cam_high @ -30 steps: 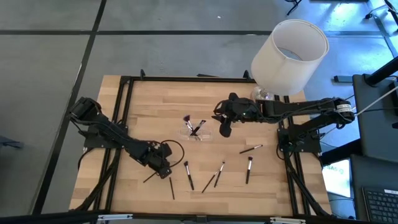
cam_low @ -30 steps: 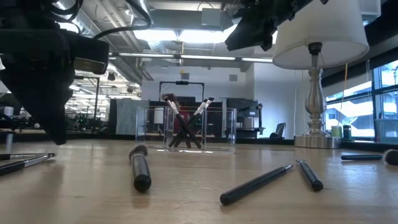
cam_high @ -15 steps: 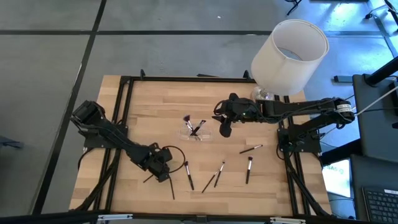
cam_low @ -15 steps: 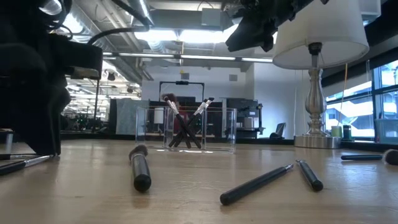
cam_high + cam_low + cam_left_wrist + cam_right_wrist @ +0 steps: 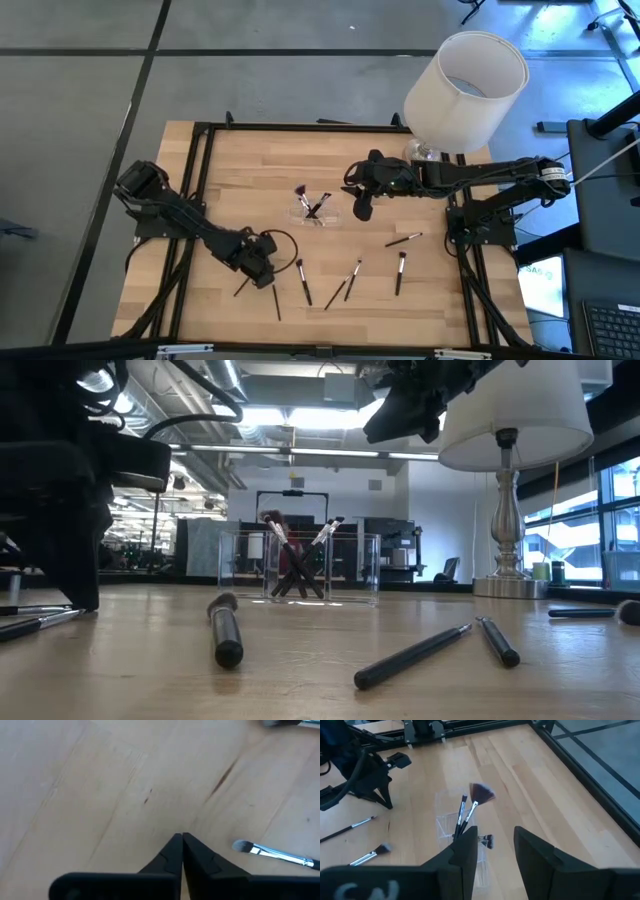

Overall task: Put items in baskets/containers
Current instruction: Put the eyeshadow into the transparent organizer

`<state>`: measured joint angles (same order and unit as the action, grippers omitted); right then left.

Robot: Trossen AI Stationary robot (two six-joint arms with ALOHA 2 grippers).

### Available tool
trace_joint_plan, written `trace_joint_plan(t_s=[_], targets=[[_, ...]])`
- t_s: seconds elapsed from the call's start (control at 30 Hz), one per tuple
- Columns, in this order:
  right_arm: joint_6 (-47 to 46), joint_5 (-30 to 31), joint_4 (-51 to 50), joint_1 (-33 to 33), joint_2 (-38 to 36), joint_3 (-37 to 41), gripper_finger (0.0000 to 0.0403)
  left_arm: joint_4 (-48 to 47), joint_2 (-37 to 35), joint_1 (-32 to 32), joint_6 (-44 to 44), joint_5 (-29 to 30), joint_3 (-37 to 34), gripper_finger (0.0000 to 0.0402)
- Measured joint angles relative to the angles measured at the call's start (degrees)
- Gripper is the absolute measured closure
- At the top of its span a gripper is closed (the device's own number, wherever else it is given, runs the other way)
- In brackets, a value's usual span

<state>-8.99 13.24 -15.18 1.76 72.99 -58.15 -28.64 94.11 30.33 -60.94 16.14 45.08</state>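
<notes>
A small clear container (image 5: 315,210) stands mid-table with a few brushes upright in it (image 5: 472,805). Several thin dark makeup brushes lie flat on the wood near the front edge (image 5: 302,282) (image 5: 352,280) (image 5: 400,272). My left gripper (image 5: 262,275) is low over the front left of the table, shut, with nothing between its fingers (image 5: 181,840). A pale-tipped brush (image 5: 272,852) lies on the wood just beside it. My right gripper (image 5: 362,208) hangs open in the air to the right of the container (image 5: 495,845).
A lamp with a big white shade (image 5: 465,90) stands on its base (image 5: 508,585) at the far right corner. The black frame rails (image 5: 200,150) run along the table's edges. More brushes lie at the right (image 5: 403,240) and front (image 5: 276,300).
My left gripper has shut its fingers low over the table, beside the brush at the front left. That brush still lies on the wood.
</notes>
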Motion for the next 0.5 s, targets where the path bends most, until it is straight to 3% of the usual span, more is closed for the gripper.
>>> trace_joint_plan(t_s=[0.1, 0.33, 0.5], targets=[[0.0, 0.0, 1.0, 0.0, 0.0, 0.0, 0.0276, 0.3, -1.6, 0.0, -0.1, 1.0, -0.2, 0.0399], [0.9, 0.1, 4.3, 0.0, 0.0, 0.0, 0.0276, 0.5, -10.5, 0.3, 0.3, 14.2, -0.2, 0.0399], [1.9, 0.2, 2.8, 0.0, 0.0, 0.0, 0.0276, 3.1, -17.3, 0.3, 8.3, 24.1, -0.2, 0.0399]])
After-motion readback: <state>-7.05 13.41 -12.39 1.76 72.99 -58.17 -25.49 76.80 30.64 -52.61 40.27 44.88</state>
